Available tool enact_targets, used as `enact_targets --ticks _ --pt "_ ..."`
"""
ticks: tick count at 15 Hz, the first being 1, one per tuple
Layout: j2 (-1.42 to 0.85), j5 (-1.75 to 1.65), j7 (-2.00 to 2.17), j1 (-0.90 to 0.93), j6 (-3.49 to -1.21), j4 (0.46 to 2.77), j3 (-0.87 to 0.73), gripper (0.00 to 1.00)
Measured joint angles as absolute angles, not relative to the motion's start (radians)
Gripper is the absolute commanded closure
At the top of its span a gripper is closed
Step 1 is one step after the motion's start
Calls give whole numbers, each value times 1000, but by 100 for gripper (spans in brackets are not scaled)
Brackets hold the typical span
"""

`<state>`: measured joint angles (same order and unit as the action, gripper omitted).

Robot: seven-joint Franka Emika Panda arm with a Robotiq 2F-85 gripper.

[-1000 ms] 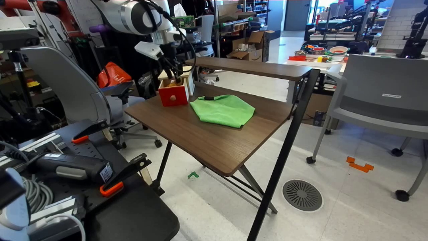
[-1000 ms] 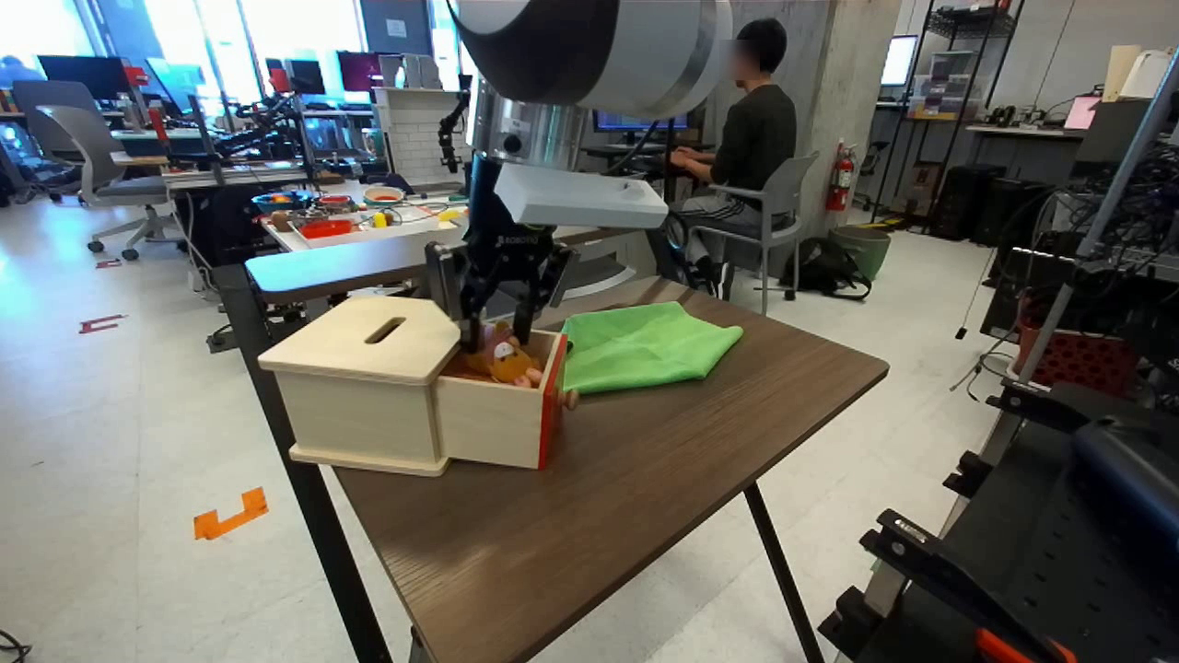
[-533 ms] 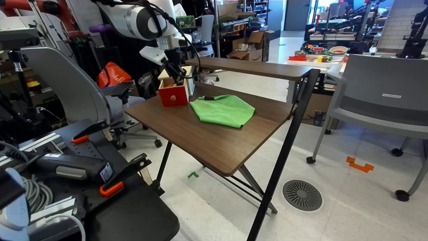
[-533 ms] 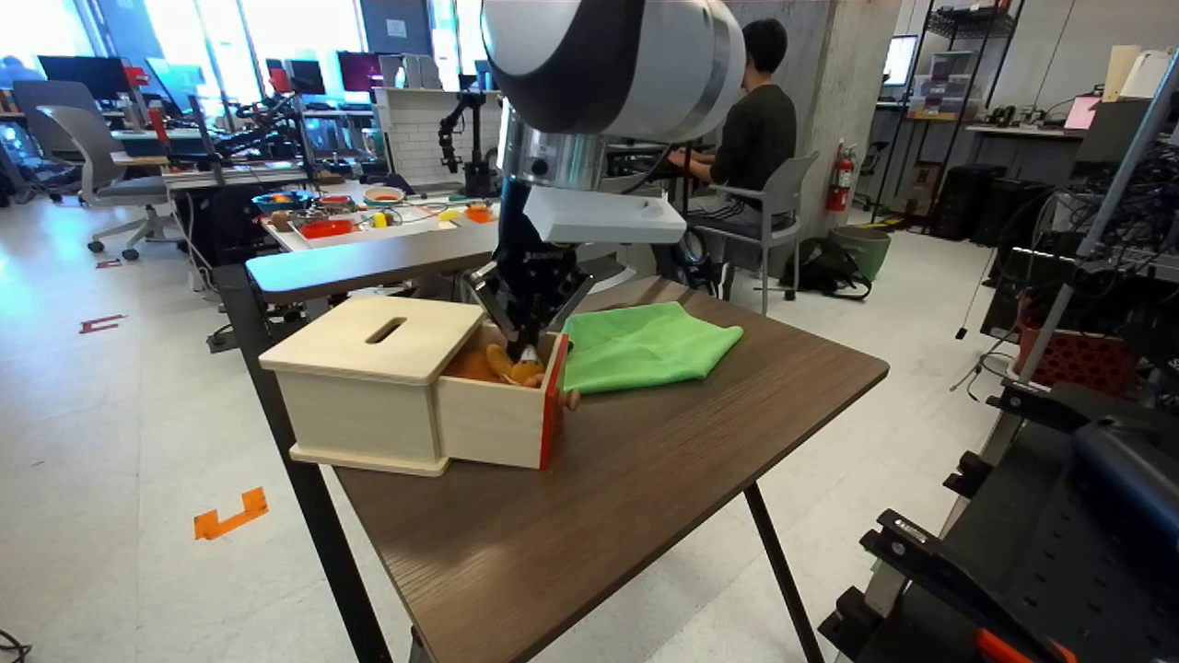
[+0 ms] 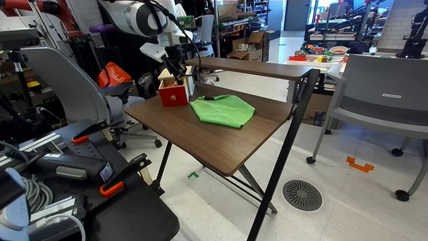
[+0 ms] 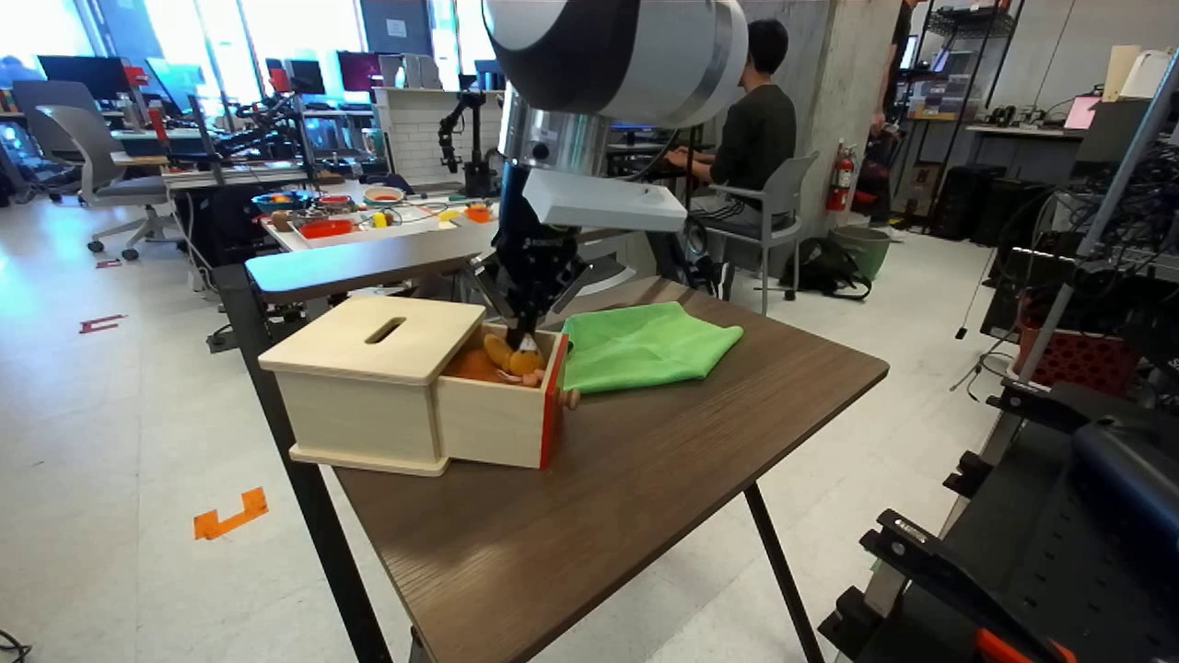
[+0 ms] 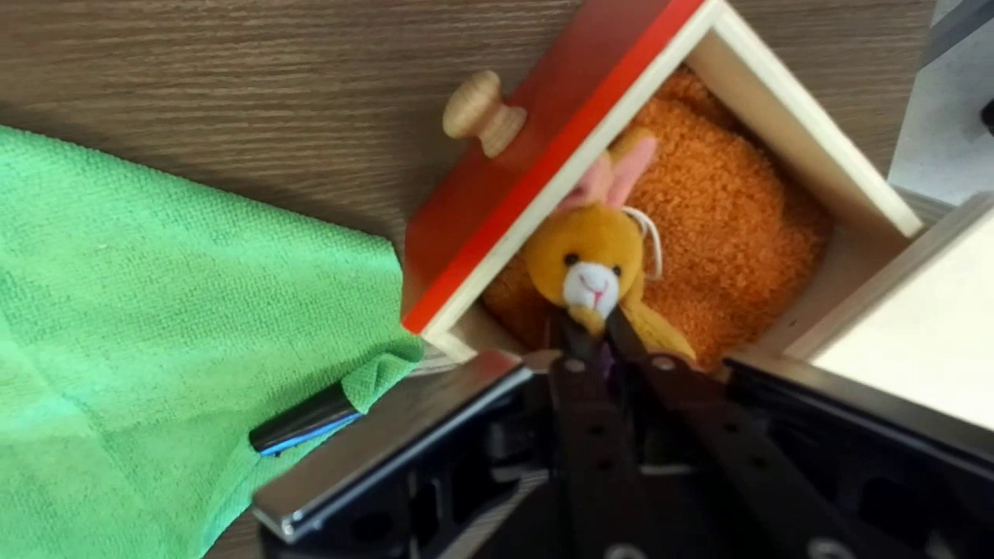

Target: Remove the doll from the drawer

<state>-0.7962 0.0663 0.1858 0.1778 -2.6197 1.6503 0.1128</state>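
The doll (image 7: 582, 241), a small yellow-orange plush with pink ears and a white muzzle, is inside the pulled-out drawer (image 7: 536, 167), close to its red front panel. In the wrist view the fingers of my gripper (image 7: 594, 330) are closed on its body just below the muzzle; its lower part is hidden behind them. In an exterior view the gripper (image 6: 523, 333) reaches down into the drawer (image 6: 488, 419), and the doll (image 6: 525, 359) is at its tips, head low and still within the walls. From another side, the red front (image 5: 173, 97) hides most of the doll.
Fuzzy orange cloth (image 7: 714, 233) lines the drawer. The pale wooden housing (image 6: 359, 405) stands behind it, and a wooden knob (image 7: 483, 112) sticks out in front. A green cloth (image 6: 645, 345) lies beside the drawer on the brown table (image 6: 682, 451). A raised shelf (image 5: 247, 67) runs along the table's back.
One second ago the gripper was open above the doll. It has since moved toward the drawer front, lowered and closed on the doll, then risen slightly. The doll has shifted with it.
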Motion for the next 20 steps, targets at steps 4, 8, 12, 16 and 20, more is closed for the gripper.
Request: enact_targets --ticks 4,8,12,16,20 --pt "-738 66 183 172 -2608 1673 113 98" --pt "-640 66 178 140 -2572 1762 92 98" --pt "-527 62 175 96 -2572 1923 25 98" --pt "-467 62 172 49 -2575 2059 -31 98" --pt "-468 62 172 29 -2596 2141 -46 98"
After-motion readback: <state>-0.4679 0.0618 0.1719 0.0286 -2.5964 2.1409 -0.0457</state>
